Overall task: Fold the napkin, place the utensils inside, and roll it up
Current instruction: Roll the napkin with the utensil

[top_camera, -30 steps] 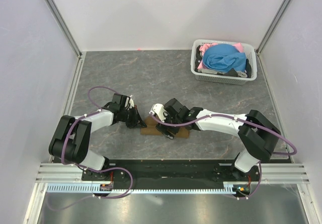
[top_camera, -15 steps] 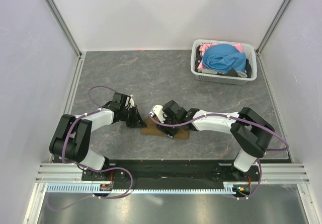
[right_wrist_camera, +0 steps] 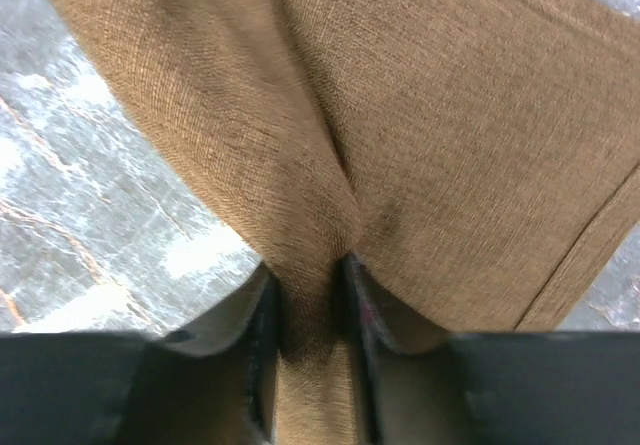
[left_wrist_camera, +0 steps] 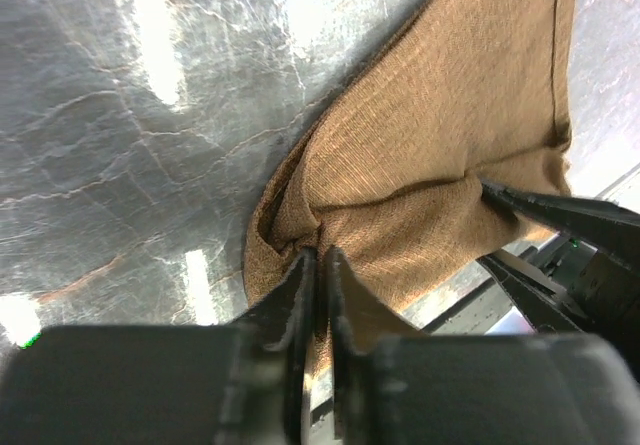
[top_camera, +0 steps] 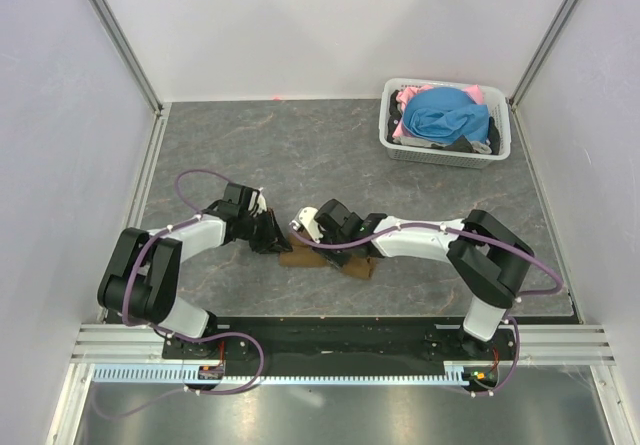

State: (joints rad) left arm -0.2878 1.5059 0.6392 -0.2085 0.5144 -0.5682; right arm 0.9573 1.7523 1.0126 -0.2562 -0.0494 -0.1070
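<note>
The brown napkin (top_camera: 358, 265) lies bunched on the grey table near the front, between both grippers. My left gripper (top_camera: 278, 241) sits at its left end. In the left wrist view the gripper (left_wrist_camera: 318, 255) has its jaws nearly together, pinching a puckered fold of the napkin (left_wrist_camera: 450, 135). My right gripper (top_camera: 308, 237) presses down on the cloth just beside it. The right wrist view shows this gripper (right_wrist_camera: 305, 265) shut on a raised ridge of the napkin (right_wrist_camera: 450, 115). Its dark fingers (left_wrist_camera: 560, 210) also show in the left wrist view. The utensils are hidden.
A white basket (top_camera: 432, 153) holding blue and pink clothes (top_camera: 445, 115) stands at the back right corner. White walls close in the table on three sides. The arm bases and a black rail run along the near edge.
The right gripper has shifted a little left over the napkin and closed its jaws on a ridge of cloth. The left gripper has stayed in place at the napkin's left end.
</note>
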